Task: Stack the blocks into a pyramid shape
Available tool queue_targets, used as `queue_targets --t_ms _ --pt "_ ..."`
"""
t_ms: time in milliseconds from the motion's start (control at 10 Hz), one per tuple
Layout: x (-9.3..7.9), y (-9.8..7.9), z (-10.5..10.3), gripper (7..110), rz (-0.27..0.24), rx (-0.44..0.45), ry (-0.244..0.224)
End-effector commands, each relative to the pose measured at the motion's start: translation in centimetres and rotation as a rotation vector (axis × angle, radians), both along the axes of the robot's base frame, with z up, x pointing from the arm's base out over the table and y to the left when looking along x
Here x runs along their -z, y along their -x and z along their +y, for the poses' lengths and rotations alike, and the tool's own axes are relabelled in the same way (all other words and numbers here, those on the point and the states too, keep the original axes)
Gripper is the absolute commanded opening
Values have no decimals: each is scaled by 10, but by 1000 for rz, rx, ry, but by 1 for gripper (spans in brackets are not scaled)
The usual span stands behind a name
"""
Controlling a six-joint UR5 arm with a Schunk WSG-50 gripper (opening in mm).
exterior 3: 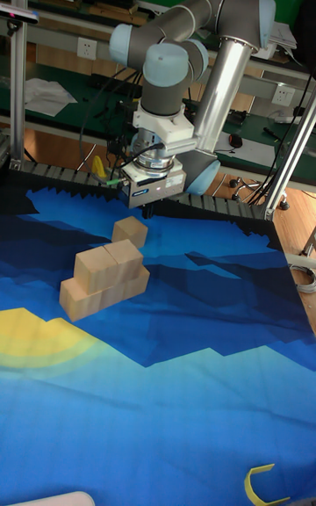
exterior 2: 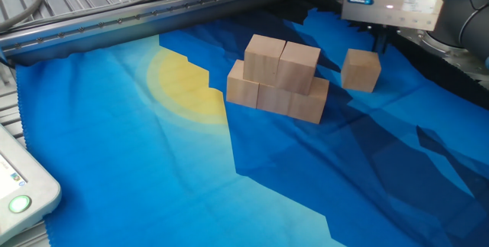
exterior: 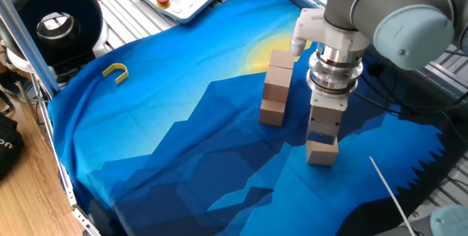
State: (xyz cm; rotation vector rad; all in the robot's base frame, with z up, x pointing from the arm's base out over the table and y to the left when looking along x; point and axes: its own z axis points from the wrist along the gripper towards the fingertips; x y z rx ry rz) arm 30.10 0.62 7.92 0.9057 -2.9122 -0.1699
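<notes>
Right now my end effector (exterior 3: 147, 210) hangs just above a lone block (exterior 2: 361, 70) on the blue cloth (exterior 2: 153, 163), fingers parted and clear of it. Beside me stands the stack (exterior 2: 277, 79): three blocks below, two on top.

Wooden blocks (exterior 2: 279, 79): six in all, five stacked (apparently three below, two above; the lower row is partly hidden) and one loose block (exterior 2: 361, 70) just beside the stack. Yellow U-shaped piece (exterior: 115, 72): one, near the worktop's (exterior 2: 153, 170) edge.
</notes>
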Motion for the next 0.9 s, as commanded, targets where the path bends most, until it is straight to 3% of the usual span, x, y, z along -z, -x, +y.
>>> queue_targets --t_ms 0,200,300,600,700,800 --pt "-2 5 0 7 7 -5 0" --pt "0 -3 -16 7 -12 45 65" --pt "0 -11 -25 7 -47 96 103" --pt "0 -12 -18 7 -37 149 71" --pt "2 -20 -14 7 -62 207 63" --pt "-1 2 -5 7 27 157 17"
